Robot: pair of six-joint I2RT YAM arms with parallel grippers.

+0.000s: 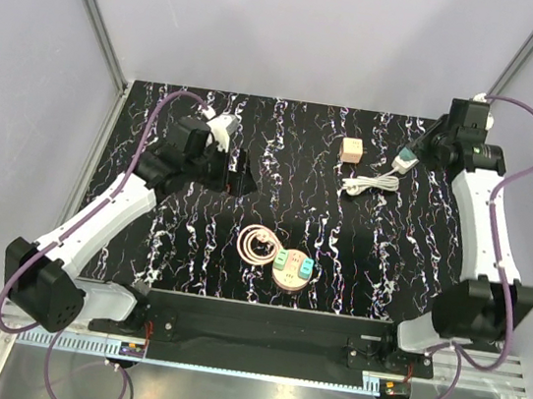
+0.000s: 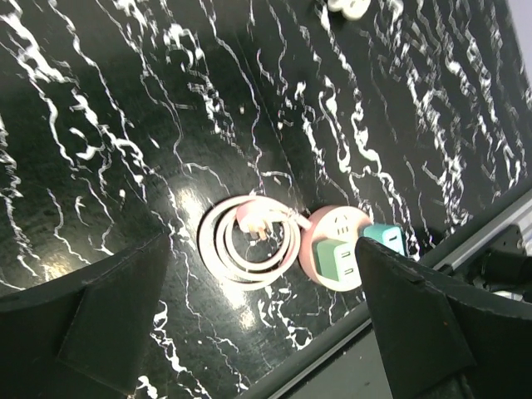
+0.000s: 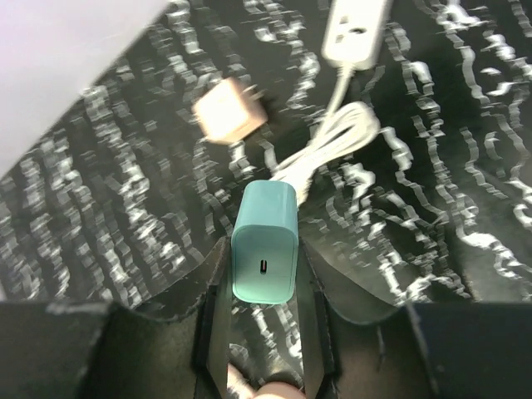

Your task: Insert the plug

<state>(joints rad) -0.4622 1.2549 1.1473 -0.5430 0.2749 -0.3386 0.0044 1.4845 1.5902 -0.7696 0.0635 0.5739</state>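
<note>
My right gripper is shut on a teal charger plug and holds it above the table's far right. In the right wrist view the plug sits between the gripper's two fingers, its port facing the camera. A white power strip with a bundled cord lies beyond it; the strip also shows in the top view. My left gripper is open and empty over the table's left middle. Its fingers frame a pink round socket.
The pink round socket near the front edge carries a green adapter and a teal adapter. A pink coiled cable lies beside it. A beige cube-shaped plug adapter sits left of the white strip.
</note>
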